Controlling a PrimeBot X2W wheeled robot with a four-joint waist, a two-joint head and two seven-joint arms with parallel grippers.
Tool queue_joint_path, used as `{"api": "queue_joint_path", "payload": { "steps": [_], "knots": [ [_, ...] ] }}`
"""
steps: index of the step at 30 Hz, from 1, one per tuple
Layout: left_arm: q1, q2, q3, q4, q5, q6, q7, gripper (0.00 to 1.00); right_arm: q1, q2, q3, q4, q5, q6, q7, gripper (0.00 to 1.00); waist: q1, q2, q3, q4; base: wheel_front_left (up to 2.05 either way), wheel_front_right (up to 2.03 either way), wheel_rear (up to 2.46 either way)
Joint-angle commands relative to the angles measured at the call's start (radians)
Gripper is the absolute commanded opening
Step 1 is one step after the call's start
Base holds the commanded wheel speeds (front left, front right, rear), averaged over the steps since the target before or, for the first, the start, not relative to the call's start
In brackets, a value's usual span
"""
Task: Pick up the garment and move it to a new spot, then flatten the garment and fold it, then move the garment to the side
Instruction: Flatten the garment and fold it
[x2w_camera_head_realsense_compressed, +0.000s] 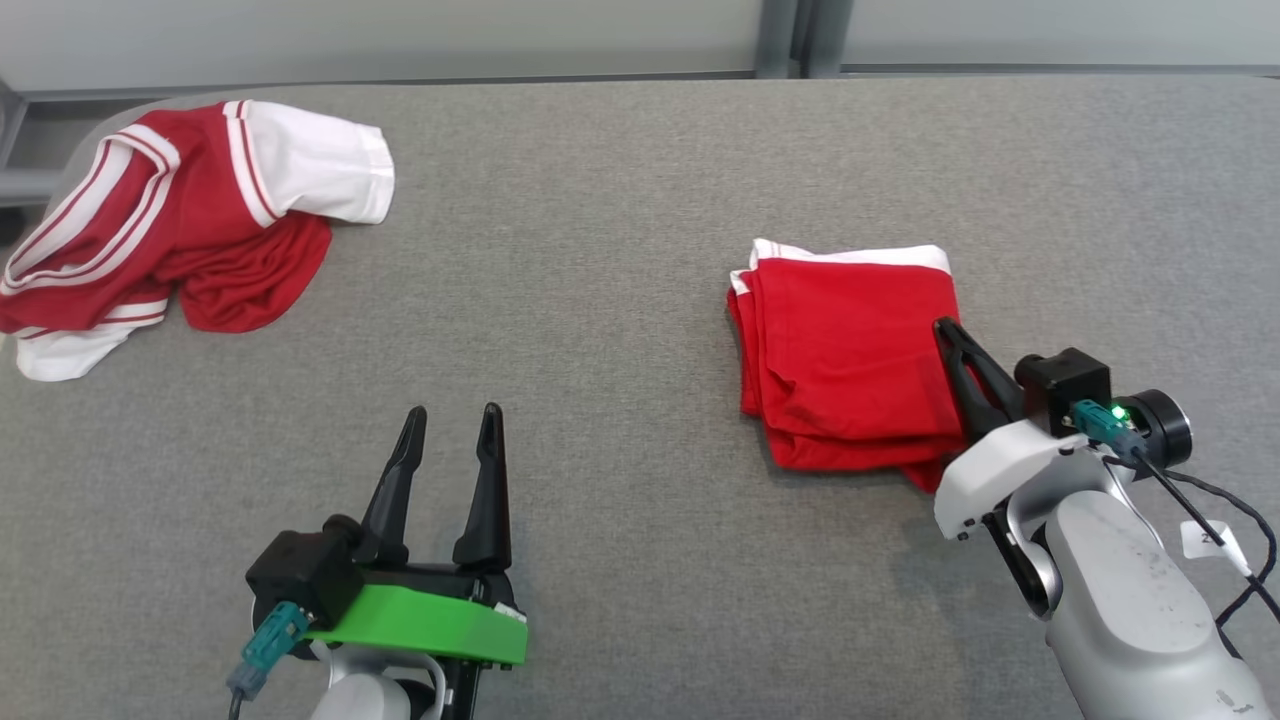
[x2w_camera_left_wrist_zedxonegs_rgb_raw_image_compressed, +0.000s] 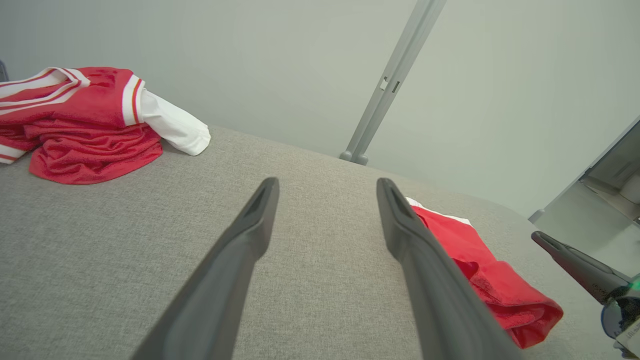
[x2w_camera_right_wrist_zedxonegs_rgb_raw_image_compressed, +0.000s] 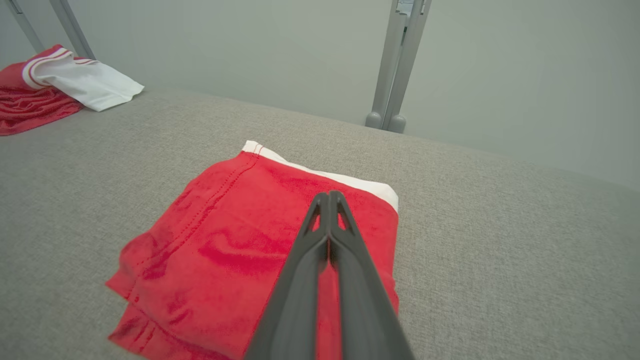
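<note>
A: So, starting far left: a crumpled heap of red cloth with white sleeves and stripes (x2w_camera_head_realsense_compressed: 180, 220), bunched at the far left corner of the grey woven-fabric tabletop (x2w_camera_head_realsense_compressed: 620, 200). Not flattened, not folded. Part of this job?

B: Probably not; looks like a separate piece set apart. Partly cut off at the left edge of the head view, so hard to say whether one garment or two.

A: Next, the left gripper (x2w_camera_head_realsense_compressed: 455, 410), green-collared, near the front edge. Fingers well apart with nothing between them, over bare fabric and well clear of both cloths.

B: Idle, by the look of it. And further right?

A: Then a small red garment with a white band along its far edge (x2w_camera_head_realsense_compressed: 850, 350), folded into a tidy rectangular stack, lying right of centre on the tabletop. Pick-up, flattening and folding judged done.

B: Leaving only the move to the side?

A: Seems so, with the right gripper (x2w_camera_head_realsense_compressed: 945, 325) lying over the stack's right-hand edge. Fingers pressed tight together, no cloth seen pinched between them in the right wrist view. Reads as set to push or drag rather than lift.

B: Touching the cloth?

A: Cannot tell for sure. Tips very low over the red surface, with any contact hidden by the fingers themselves. Also hidden: the stack's near right corner, under the pale wrist housing (x2w_camera_head_realsense_compressed: 1000, 470), and the number of layers beneath the top fold.
</note>
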Motion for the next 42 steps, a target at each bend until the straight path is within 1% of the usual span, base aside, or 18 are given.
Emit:
{"api": "queue_joint_path", "payload": {
  "steps": [1, 4, 5, 6, 8, 13, 18, 26, 33, 37, 42],
  "knots": [
    [-0.012, 0.002, 0.000, -0.001, 0.003, -0.006, 0.000, 1.00, -0.022, -0.009, 0.018, 0.042, -0.011, 0.000, -0.005, 0.00, 0.0000, 0.0000, 0.014, 0.026, 0.00, 0.00, 0.00],
    [-0.018, 0.002, -0.007, 0.000, -0.001, -0.005, 0.000, 1.00, -0.054, -0.020, 0.044, 0.119, -0.034, 0.000, -0.011, 0.00, 0.0000, 0.0000, 0.024, 0.050, 0.00, 0.00, 0.00],
    [-0.018, 0.002, -0.007, 0.000, -0.001, -0.005, 0.000, 1.00, -0.054, -0.020, 0.044, 0.119, -0.034, 0.000, -0.011, 0.00, 0.0000, 0.0000, 0.024, 0.050, 0.00, 0.00, 0.00],
    [-0.023, 0.002, -0.011, 0.001, -0.003, -0.006, 0.000, 1.00, -0.073, -0.023, 0.057, 0.173, -0.047, 0.000, -0.013, 0.00, 0.0000, 0.0000, 0.032, 0.066, 0.00, 0.00, 0.00],
    [-0.027, 0.002, -0.013, 0.002, -0.005, -0.007, 0.000, 1.00, -0.084, -0.023, 0.064, 0.189, -0.054, 0.000, -0.012, 0.00, 0.0000, 0.0000, 0.037, 0.075, 0.00, 0.00, 0.00],
    [-0.031, 0.002, -0.014, -0.003, -0.009, 0.000, 0.000, 1.00, -0.095, -0.013, 0.106, 0.192, -0.078, 0.000, -0.013, 0.00, 0.0000, 0.0000, 0.053, 0.107, 0.00, 0.00, 0.00],
    [-0.030, 0.002, -0.008, -0.008, -0.008, 0.004, 0.000, 1.00, -0.069, -0.023, 0.175, 0.176, -0.082, 0.000, -0.013, 0.00, 0.0000, 0.0000, 0.060, 0.119, 0.00, 0.00, 0.00],
    [-0.038, 0.002, 0.000, -0.010, -0.008, 0.002, 0.000, 1.00, -0.057, -0.039, 0.280, 0.201, -0.066, 0.000, -0.013, 0.00, 0.0000, 0.0000, 0.074, 0.098, 0.00, 0.00, 0.00],
    [-0.047, 0.002, 0.003, -0.006, -0.004, 0.000, 0.000, 1.00, -0.078, -0.054, 0.347, 0.229, -0.041, 0.000, -0.010, 0.00, 0.0000, 0.0000, 0.083, 0.080, 0.00, 0.00, 0.00],
    [-0.049, 0.002, 0.008, -0.003, -0.001, -0.002, 0.000, 1.00, -0.085, -0.059, 0.363, 0.220, -0.019, 0.000, -0.010, 0.00, 0.0000, 0.0000, 0.082, 0.072, 0.00, 0.00, 0.00],
    [-0.046, 0.002, 0.017, -0.001, 0.003, -0.003, 0.000, 1.00, -0.082, -0.069, 0.334, 0.141, -0.011, 0.000, -0.011, 0.00, 0.0000, 0.0000, 0.069, 0.055, 0.00, 0.00, 0.00]
  ]
}}
